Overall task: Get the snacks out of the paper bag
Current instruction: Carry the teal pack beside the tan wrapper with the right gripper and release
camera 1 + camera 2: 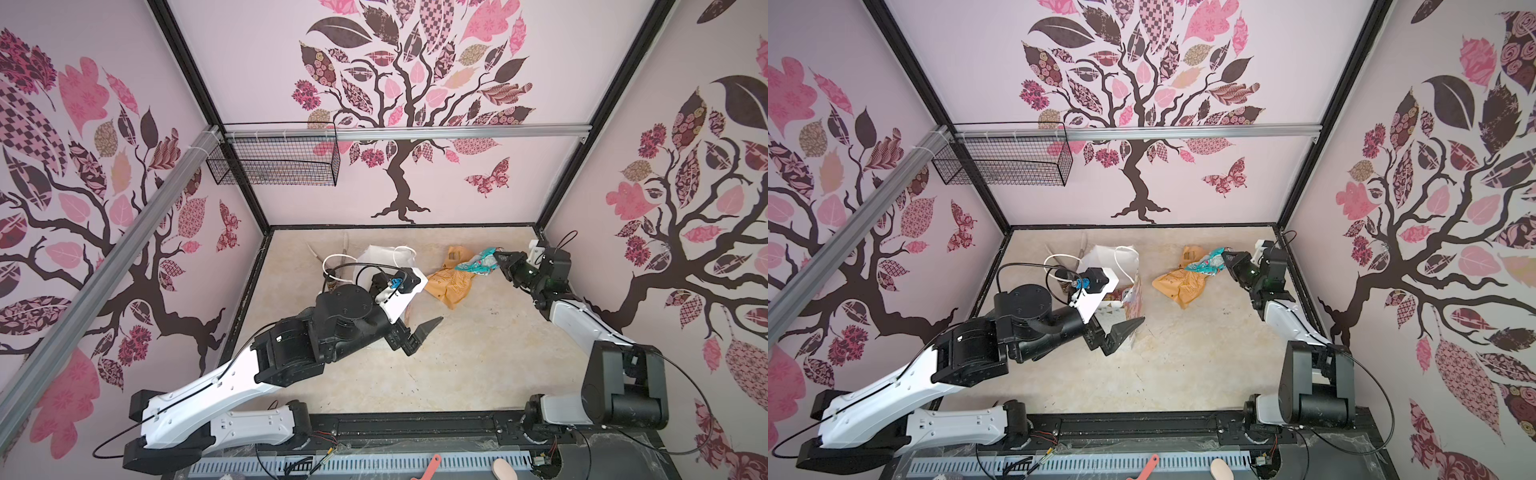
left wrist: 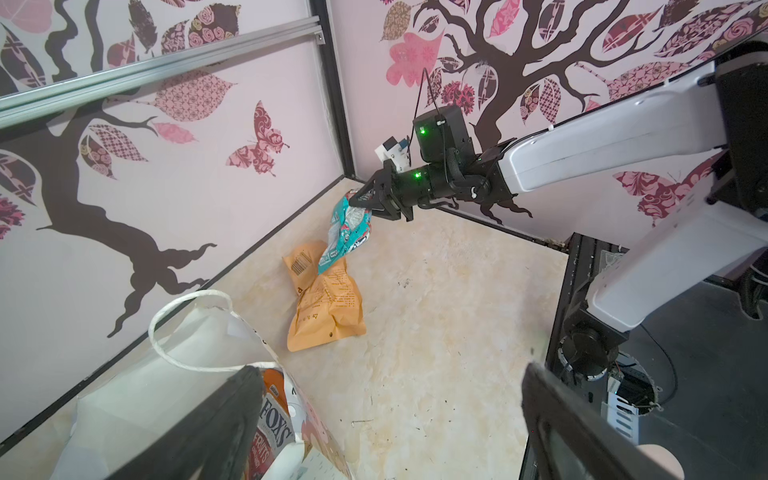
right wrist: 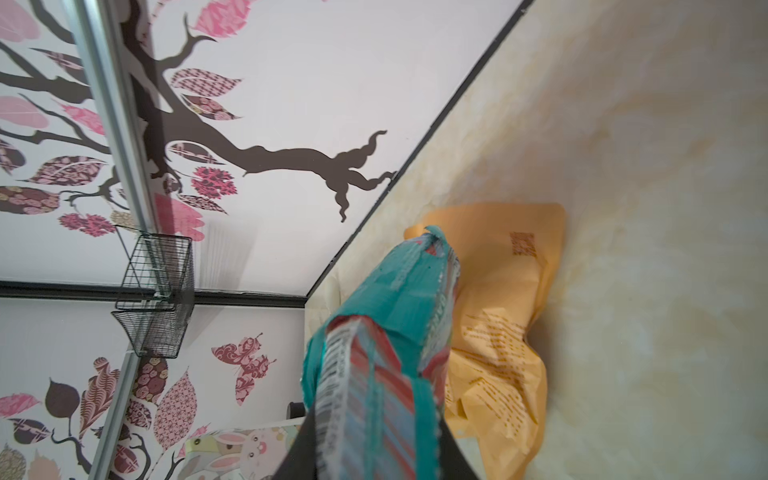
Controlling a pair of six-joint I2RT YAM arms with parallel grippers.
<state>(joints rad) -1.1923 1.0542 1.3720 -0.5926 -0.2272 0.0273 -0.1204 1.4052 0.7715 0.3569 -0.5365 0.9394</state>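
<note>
Right pincer point(image 1: 503, 262) clamped on the teal packet point(image 1: 478, 262); left pincer point(image 2: 390, 372) spread wide at the paper bag point(image 1: 384, 257).
The right arm reaches toward the table's point(image 1: 478, 357) far right corner. The crinkled teal packet hangs from its tips, lower end over the creased tan packet point(image 1: 451, 284). The left arm is held high beside the bag at the far middle. Only the left wrist view shows an orange FOX'S packet point(image 2: 272, 419) inside the white bag, beside one finger.

The right tool point(image 1: 1228, 261) pinches the teal packet point(image 1: 1207, 264), which overlaps the tan-orange packet point(image 1: 1179, 287) on the worktop point(image 1: 1183, 365) — well apart, the left tool point(image 1: 1115, 334) stands wide open just beside the paper bag point(image 1: 1109, 257).
</note>
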